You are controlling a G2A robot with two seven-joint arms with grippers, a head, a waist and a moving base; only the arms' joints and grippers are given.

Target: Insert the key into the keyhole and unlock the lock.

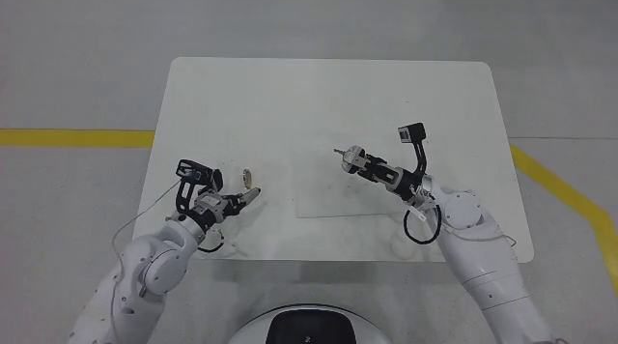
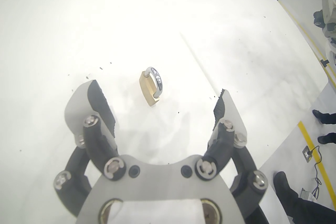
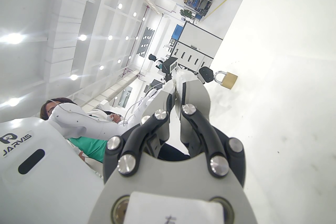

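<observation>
Barely begun: lock (image 2: 151, 87) lay on table (image 1: 319, 93), shackle closed, just ahead of left gripper (image 2: 160, 110), jaws wide, empty. Right gripper (image 1: 349, 157), well apart, pinched shut on apparent key (image 1: 336, 151). Insertion and turn remained.

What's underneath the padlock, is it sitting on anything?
The padlock rests directly on the bare white table, and nothing shows between them. The face it rests on is covered, so whatever is on that side cannot be seen.
</observation>
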